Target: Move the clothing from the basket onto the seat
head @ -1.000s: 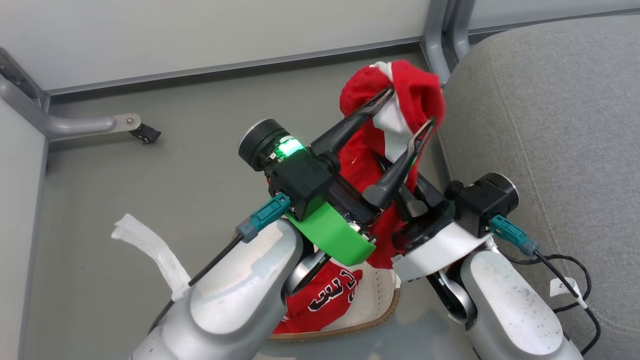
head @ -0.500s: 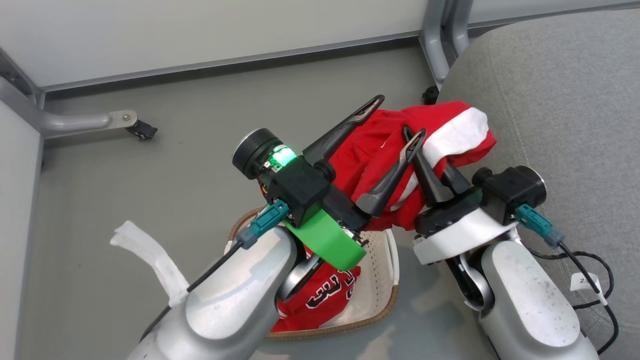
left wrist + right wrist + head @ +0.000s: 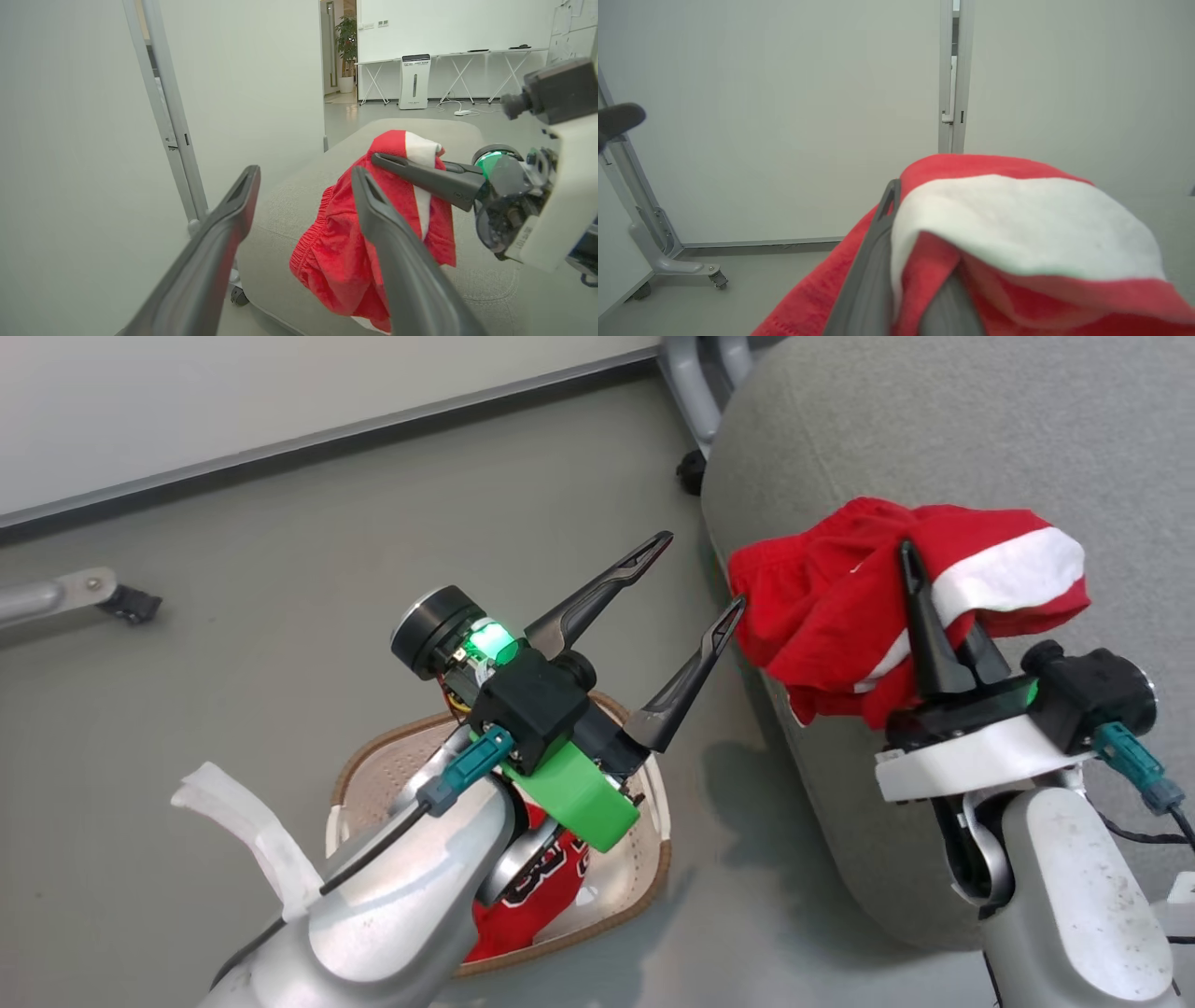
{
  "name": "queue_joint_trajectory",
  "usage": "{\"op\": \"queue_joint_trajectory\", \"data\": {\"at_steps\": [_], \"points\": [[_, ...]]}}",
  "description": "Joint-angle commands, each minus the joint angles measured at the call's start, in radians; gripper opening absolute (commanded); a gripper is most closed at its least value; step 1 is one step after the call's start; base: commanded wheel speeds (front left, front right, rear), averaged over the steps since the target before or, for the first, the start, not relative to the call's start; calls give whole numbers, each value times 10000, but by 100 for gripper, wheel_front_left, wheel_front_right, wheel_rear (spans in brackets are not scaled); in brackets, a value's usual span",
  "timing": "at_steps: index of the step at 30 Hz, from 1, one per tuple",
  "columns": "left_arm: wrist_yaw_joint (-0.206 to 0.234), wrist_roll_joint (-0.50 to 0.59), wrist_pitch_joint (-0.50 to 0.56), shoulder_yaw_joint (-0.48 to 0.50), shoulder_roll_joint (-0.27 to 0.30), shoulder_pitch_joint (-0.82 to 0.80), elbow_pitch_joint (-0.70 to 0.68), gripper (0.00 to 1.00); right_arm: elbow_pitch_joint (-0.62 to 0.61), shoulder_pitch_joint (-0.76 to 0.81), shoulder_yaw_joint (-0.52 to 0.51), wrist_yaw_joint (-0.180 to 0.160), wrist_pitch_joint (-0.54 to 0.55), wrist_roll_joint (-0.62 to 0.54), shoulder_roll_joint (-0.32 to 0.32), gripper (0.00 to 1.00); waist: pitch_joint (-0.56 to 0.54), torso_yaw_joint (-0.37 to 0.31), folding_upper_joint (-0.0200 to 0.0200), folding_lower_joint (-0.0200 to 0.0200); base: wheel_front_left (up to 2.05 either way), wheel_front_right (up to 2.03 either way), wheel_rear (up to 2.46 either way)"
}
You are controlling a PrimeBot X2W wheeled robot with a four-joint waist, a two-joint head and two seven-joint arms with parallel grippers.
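Right gripper (image 3: 907,560) is pinched shut on the red shorts (image 3: 822,616) over the seat (image 3: 934,429). Left gripper (image 3: 702,571) is wide open and empty, just left of them.

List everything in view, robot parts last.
shorts: one, red with white stripe, held over the seat's edge
jersey: one, red with black-and-white numerals, in the basket
basket: one, cream with brown rim, on the floor, lower centre
seat: one, light grey, at right
partition leg: one, grey, castored, on the floor far left
floor-standing appliance: one, white, by the far wall
left tool: one, dark, open and empty above the basket
right tool: one, dark, shut on the shorts
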Motion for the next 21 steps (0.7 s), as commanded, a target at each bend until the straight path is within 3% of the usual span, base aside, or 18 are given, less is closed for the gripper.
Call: {"op": "queue_joint_trajectory", "data": {"at_steps": [1, 12, 21], "points": [[24, 42, 32, -8, 126, 44, -30, 100, -125, 153, -162, -3, -3, 28, -27, 0, 484, -922, 0, 0, 0, 0, 0], [59, 308, 281, -199, 535, -231, -143, 100, -517, 843, -1194, -3, -3, 288, -26, 0, 896, -2718, 0, 0, 0, 0, 0], [140, 337, 287, -319, 617, -156, -101, 100, -650, 1446, -1524, -3, -3, 447, -26, 0, 894, -3295, 0, 0, 0, 0, 0]]}}
